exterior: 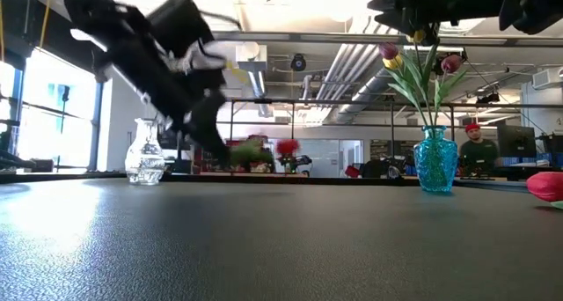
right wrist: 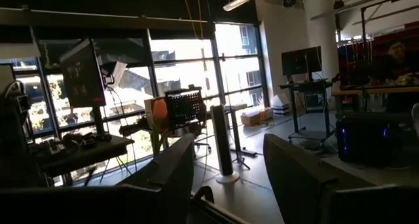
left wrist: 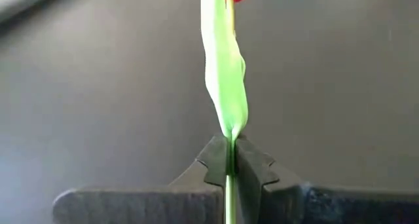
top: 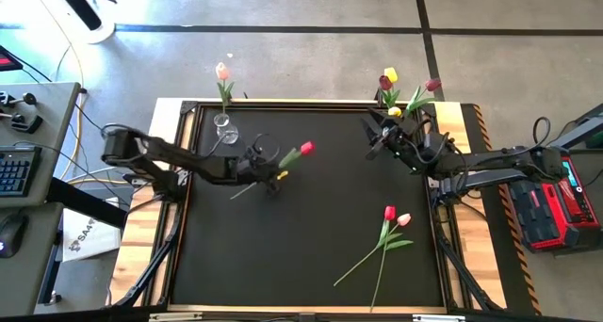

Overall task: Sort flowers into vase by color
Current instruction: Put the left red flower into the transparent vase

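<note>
Clearly, in the left wrist view the left gripper's (left wrist: pixel 230 160) fingers (left wrist: pixel 213 164) are seen pressed shut on the stem of a red tulip (left wrist: pixel 226 86), a grip hidden from above, where that flower (top: pixel 294 155) is seen held over the desk (top: pixel 320 218) near a clear vase (top: pixel 225 132). The right gripper's (right wrist: pixel 229 178) fingers (right wrist: pixel 298 171) are seen parted and empty, raised by the blue vase (exterior: pixel 435 160); two more tulips (top: pixel 388 230) are left lying on the desk.

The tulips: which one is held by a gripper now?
The red tulip near the table's middle: the left gripper is shut on its stem. The others lie loose on the mat or stand in vases.
</note>
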Controlling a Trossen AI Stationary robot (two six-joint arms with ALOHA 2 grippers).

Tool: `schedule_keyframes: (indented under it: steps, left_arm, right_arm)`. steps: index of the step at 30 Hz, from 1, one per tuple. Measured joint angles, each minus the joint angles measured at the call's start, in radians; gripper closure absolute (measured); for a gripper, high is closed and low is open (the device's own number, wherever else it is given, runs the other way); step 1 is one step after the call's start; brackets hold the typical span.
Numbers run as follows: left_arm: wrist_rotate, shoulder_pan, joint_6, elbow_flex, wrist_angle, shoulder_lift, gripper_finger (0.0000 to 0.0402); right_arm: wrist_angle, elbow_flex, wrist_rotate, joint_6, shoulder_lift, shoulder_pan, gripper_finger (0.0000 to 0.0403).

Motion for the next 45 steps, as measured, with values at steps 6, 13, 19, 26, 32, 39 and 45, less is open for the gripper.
schedule_keyframes:
  steps: [6,13,19,26,32,39,45]
  left_arm:
    - [-0.286,-0.023,0.092,0.001,0.012,-0.199,0.0401]
    - [-0.495,-0.028,0.356,-0.086,0.284,-0.425,0.0401]
    - [-0.379,-0.006,0.578,-0.291,0.774,-0.561,0.0401]
    - [-0.228,0.034,0.710,-0.440,1.052,-0.601,0.0401]
    - [-0.153,0.083,0.822,-0.485,1.164,-0.600,0.0401]
    - [-0.134,0.168,0.952,-0.519,1.327,-0.601,0.0401]
    - [-0.030,0.290,0.939,-0.519,1.414,-0.601,0.0401]
  right_arm:
    - [0.013,0.000,-0.005,0.003,0.000,-0.013,0.0231]
    - [0.012,0.000,-0.051,0.003,0.000,-0.023,0.0231]
    - [0.010,0.000,-0.054,0.003,0.000,-0.023,0.0231]
    - [0.012,0.000,-0.057,0.009,0.000,-0.023,0.0231]
    - [0.030,0.000,-0.058,0.011,0.000,-0.023,0.0231]
    - [0.037,0.000,-0.064,0.012,0.000,-0.023,0.0231]
    - [0.044,0.000,-0.068,0.012,0.000,-0.023,0.0231]
